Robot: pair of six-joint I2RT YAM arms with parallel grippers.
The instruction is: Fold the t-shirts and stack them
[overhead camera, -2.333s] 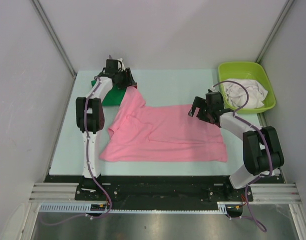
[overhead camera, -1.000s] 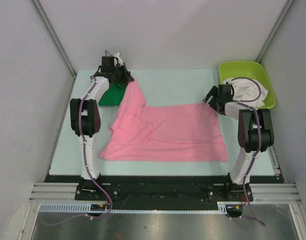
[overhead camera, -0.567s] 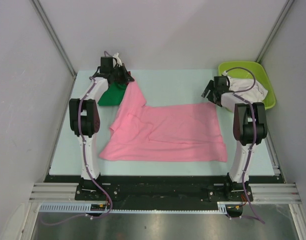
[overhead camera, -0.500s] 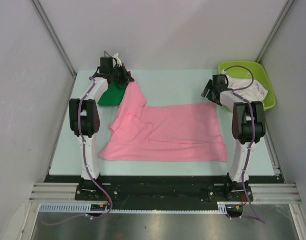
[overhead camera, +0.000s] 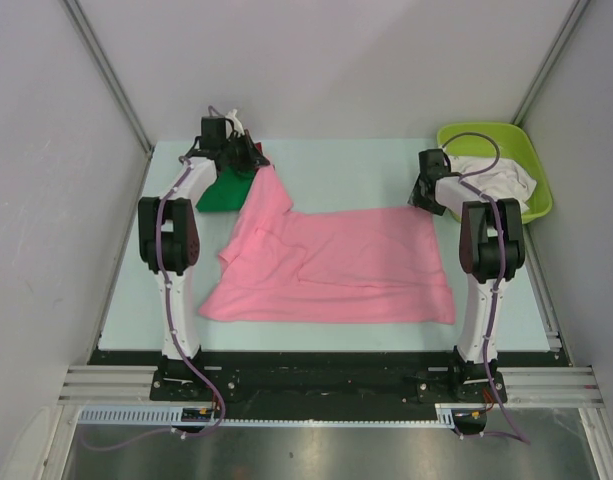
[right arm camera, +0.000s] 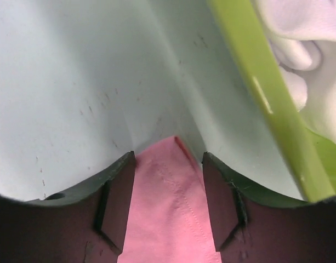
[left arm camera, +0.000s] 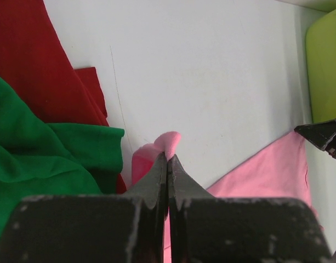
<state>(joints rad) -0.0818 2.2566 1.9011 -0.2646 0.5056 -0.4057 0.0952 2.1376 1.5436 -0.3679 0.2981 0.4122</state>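
Seen from overhead, the left pincer sits at about 11 o'clock of the pink t-shirt. It is clenched on that shirt's far left corner, and a small lip of pink pokes out beyond the shut tips. Just at 8 o'clock of this pincer lies the green t-shirt, folded, and the left wrist view shows a red t-shirt tucked against it.

The pink shirt lies spread on the worktop with its long axis running 9 to 3 o'clock. The near hem is flat, and a ridge of cloth rises toward the held corner.

The coming move turns on the far right corner, at about 2 o'clock of the shirt. The right pincer is the nearer one by far. Its jaws stand apart, one on each side of that corner, which points to 12 o'clock between them. Nothing is gripped there yet, by my reading. The shirt's body lies toward 8 o'clock from it.

Just at 2 o'clock stands the lime tub, holding white t-shirts.

Count: one pink, one green and one red shirt, and one tub. The white shirts are heaped, so I cannot tell how many there are.
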